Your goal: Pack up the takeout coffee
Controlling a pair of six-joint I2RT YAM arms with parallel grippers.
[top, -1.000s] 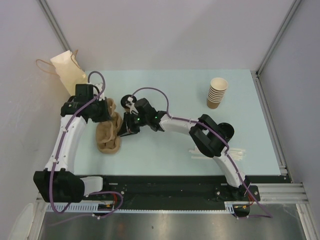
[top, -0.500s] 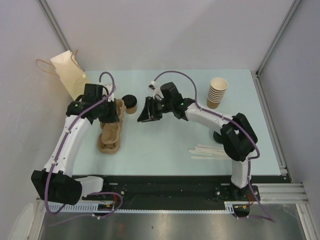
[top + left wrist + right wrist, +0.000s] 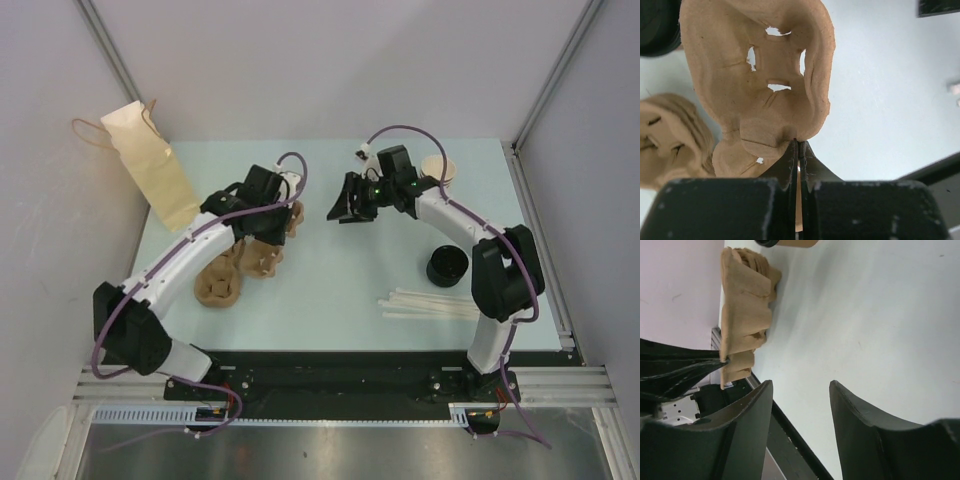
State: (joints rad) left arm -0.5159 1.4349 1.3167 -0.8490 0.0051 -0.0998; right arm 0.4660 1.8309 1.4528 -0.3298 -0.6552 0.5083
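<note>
The takeout coffee (image 3: 796, 242) shows as a tan sliver with a black lid edge at the top of the right wrist view. From above, my left arm hides it. My left gripper (image 3: 268, 213) (image 3: 799, 145) is shut on the rim of a brown pulp cup carrier (image 3: 268, 250) (image 3: 760, 75), which hangs tilted above the table. The same carrier (image 3: 745, 315) appears edge-on in the right wrist view. My right gripper (image 3: 340, 212) (image 3: 800, 385) is open and empty, to the right of the carrier and apart from it.
More pulp carriers (image 3: 215, 287) (image 3: 665, 140) lie at the left front. A paper bag (image 3: 150, 165) leans at the back left. A stack of lidless cups (image 3: 440, 170) stands behind my right arm. Black lids (image 3: 447, 266) and straws (image 3: 430, 303) lie at the right.
My left gripper has carried the carrier rightward, away from the other carriers. My right gripper has let go of the carriers, drawn back to the right and opened wider.
</note>
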